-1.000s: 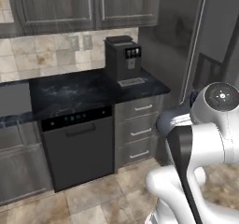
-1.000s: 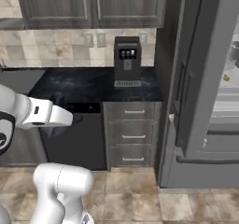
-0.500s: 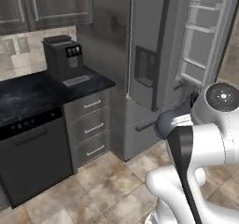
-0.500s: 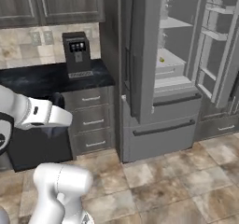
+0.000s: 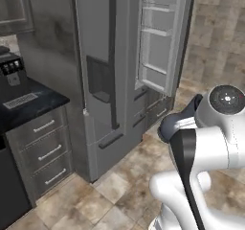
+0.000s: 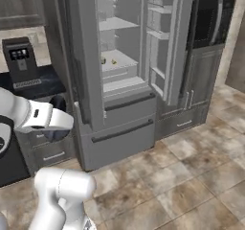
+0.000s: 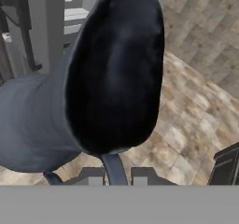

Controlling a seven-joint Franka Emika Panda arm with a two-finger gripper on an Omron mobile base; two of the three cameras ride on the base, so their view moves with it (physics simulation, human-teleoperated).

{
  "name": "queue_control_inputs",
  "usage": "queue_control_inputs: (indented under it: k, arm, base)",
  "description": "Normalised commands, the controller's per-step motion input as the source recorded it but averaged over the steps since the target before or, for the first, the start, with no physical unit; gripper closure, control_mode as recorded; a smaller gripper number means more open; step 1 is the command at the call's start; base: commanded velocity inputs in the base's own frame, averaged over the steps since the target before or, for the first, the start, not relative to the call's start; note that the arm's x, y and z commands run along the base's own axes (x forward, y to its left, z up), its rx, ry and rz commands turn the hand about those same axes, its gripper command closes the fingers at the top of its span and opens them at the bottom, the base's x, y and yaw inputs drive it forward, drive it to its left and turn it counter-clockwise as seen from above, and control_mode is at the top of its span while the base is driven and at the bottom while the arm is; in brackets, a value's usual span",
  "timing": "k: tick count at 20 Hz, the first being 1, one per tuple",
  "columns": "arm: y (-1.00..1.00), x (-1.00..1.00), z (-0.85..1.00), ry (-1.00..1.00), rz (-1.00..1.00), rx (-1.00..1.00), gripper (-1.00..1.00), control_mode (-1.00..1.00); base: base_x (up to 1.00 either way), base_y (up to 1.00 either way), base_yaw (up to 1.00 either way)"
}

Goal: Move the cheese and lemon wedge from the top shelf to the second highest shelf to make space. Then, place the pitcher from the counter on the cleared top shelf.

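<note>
The pincer [image 7: 114, 178] is pinched on the handle of the pitcher [image 7: 93, 87], whose dark mouth looms just above the fingertips. Beyond it stands the open fridge, where the cheese [image 6: 103, 61] and lemon wedge [image 6: 114, 61] lie on a shelf [image 6: 123, 58]; open tiled floor [image 6: 191, 176] spreads right.

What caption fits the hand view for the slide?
Pincer shut on the dark blue-grey pitcher, carried above the tiled floor toward the open fridge.
</note>
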Motion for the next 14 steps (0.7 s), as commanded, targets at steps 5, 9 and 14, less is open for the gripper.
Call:
queue_control_inputs:
  k: [5, 9, 14]
  arm:
    - [0.00, 0.00, 0.00, 0.00, 0.00, 0.00, 1.00, 1.00]
    - [0.00, 0.00, 0.00, 0.00, 0.00, 0.00, 1.00, 1.00]
    - [0.00, 0.00, 0.00, 0.00, 0.00, 0.00, 1.00, 1.00]
  base:
    - [0.54, -0.47, -0.20]
    - [0.68, -0.37, -0.09]
    - [0.82, -0.27, 0.06]
